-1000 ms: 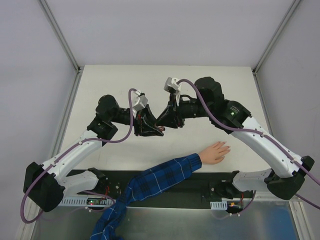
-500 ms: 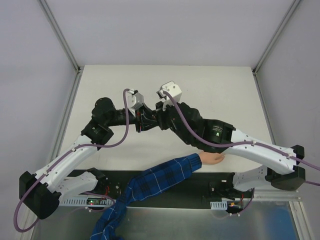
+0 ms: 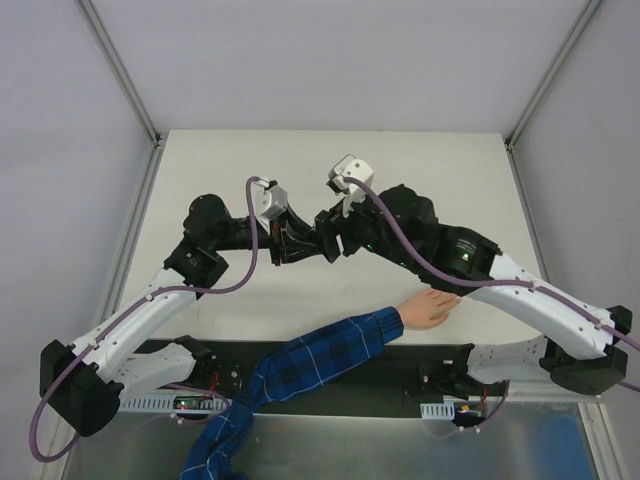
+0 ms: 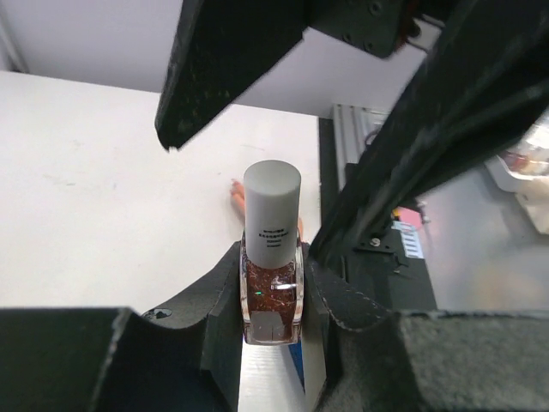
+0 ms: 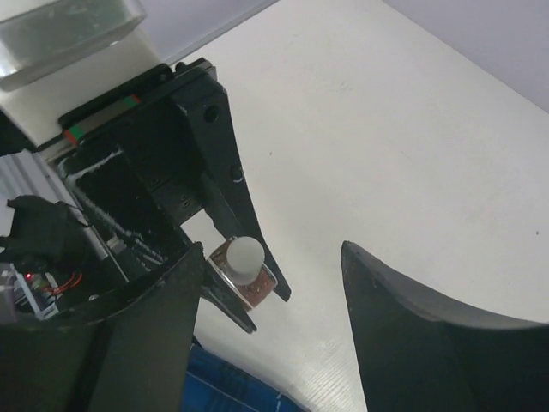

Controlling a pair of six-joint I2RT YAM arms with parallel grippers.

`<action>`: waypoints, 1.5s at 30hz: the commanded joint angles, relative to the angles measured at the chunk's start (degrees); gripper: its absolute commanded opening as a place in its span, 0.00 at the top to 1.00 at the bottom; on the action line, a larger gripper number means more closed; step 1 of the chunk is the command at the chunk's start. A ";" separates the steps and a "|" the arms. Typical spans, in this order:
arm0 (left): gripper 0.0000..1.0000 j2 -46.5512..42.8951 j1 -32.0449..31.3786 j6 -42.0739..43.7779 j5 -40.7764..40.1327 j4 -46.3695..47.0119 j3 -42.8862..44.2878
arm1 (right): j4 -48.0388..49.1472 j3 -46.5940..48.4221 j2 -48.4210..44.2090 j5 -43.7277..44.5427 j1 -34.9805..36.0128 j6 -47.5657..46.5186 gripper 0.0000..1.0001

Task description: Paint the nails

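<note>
1. My left gripper (image 4: 271, 302): fingers closed snugly on a small bottle (image 4: 272, 275), one finger against each side of the glass.

2. The bottle: clear glass, dark reddish glittery contents, a tall white cap (image 4: 272, 199) with small print on it (seated on the bottle). It stands straight out from between my fingers, cap leading.

3. My right gripper (image 5: 273, 257): fingers spread wide, holding nothing. They point toward the left gripper and straddle the white cap, one finger on either side, both apart from it. In the right wrist view the cap sits nearer the finger on that picture's left.

4. Both grippers: met tip to tip over the middle of the white table (image 3: 250, 160), my arms bent in from either side.

5. The hand (image 3: 425, 310): pale peach, lying flat on the table near its front edge, right of centre. My right forearm crosses above its fingertips. It is well apart from both grippers.

6. The nails (image 3: 450, 298): at the far end of that hand, too small in the top view to tell painted from bare. The left wrist view shows only a sliver of peach behind the cap, no nail distinguishable.

7. The sleeve (image 3: 320, 355): blue-and-white plaid, running from the wrist down and left across the black front rail, past the table's edge.
</note>
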 commanded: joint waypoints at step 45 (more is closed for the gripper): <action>1.00 -3.77 -1.02 8.15 -24.56 -7.87 0.53 | 8.40 -7.12 0.70 39.55 13.11 16.72 1.00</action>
